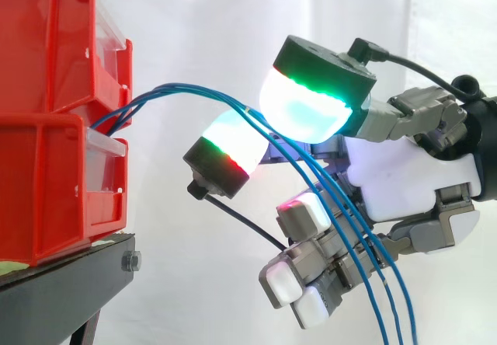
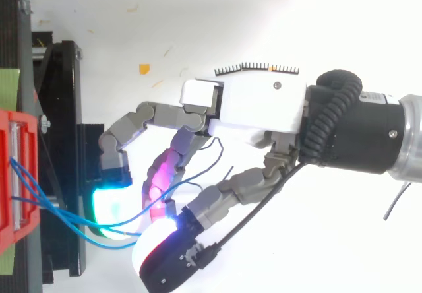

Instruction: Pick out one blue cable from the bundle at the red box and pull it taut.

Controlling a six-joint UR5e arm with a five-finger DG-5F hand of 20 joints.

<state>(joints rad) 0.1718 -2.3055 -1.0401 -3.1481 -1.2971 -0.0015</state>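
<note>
The hand (image 1: 404, 174) comes in from the right and is half closed, with its fingers curled around a bundle of blue cables (image 1: 186, 92). In the side view two big pads stand out toward the left. The upper pad (image 1: 303, 108) glows green and cyan, and the lower pad (image 1: 229, 147) glows white with a red and a green stripe. The cables pass between these two pads and lie against the underside of the upper one. A small gap shows between the pads. From there the cables bend down, run across the other curled fingers with small white pads (image 1: 283, 287), and leave at the bottom edge.

In the top view the hand (image 2: 264, 101) reaches toward the left, and the cables (image 2: 39, 204) go over the cyan pad (image 2: 109, 207) and past a finger that glows magenta (image 2: 158, 177).

To the left of the hand, the cables rise in a soft curve, not straight. They come out at the front of two stacked red boxes, where the upper box (image 1: 46, 50) sits on the lower box (image 1: 46, 189). The boxes stand on a black stand (image 1: 78, 263). Behind everything hangs a white curtain (image 1: 194, 19).
</note>
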